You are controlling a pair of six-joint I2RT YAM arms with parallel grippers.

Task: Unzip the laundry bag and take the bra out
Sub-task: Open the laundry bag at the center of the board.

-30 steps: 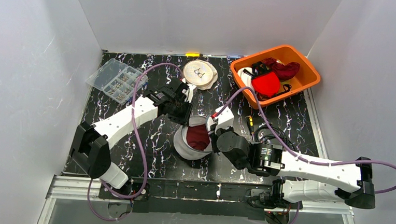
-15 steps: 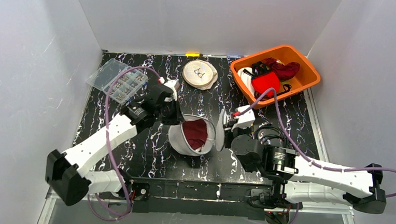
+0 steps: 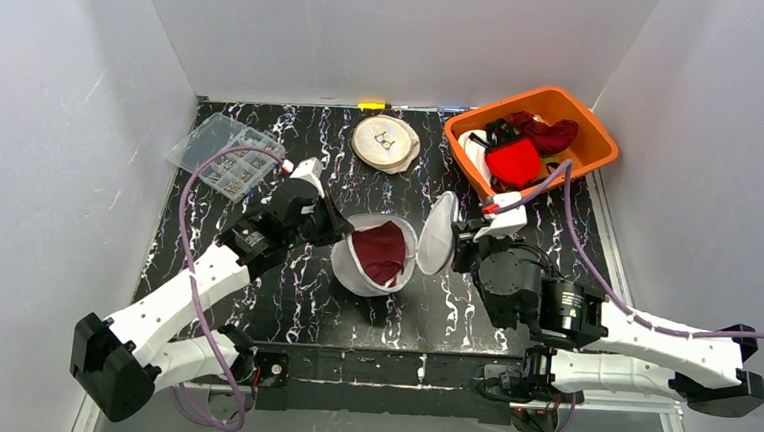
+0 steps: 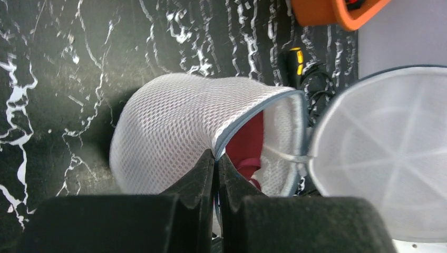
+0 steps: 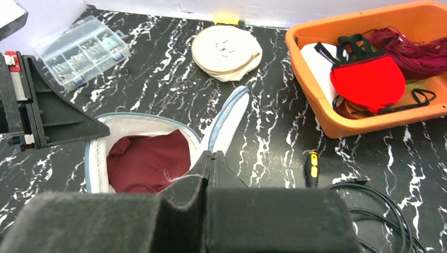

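The white mesh laundry bag (image 3: 355, 269) lies open at the table's middle, its round lid (image 3: 438, 232) swung up to the right. A dark red bra (image 3: 382, 253) lies inside; it also shows in the right wrist view (image 5: 147, 161) and the left wrist view (image 4: 252, 142). My left gripper (image 3: 332, 231) is shut on the bag's blue-trimmed left rim (image 4: 232, 134). My right gripper (image 3: 456, 251) is shut on the lid's edge (image 5: 224, 124), holding it upright.
An orange bin (image 3: 585, 113) with red and dark garments stands at the back right. A round embroidery hoop (image 3: 384, 142) lies at the back middle, a clear parts box (image 3: 226, 153) at the back left. A black-and-yellow tool (image 5: 312, 167) and cables (image 5: 379, 203) lie right of the bag.
The bag's lid has swung open to the right with my right gripper. My left gripper has closed on the bag's rim. The bra has become more exposed.
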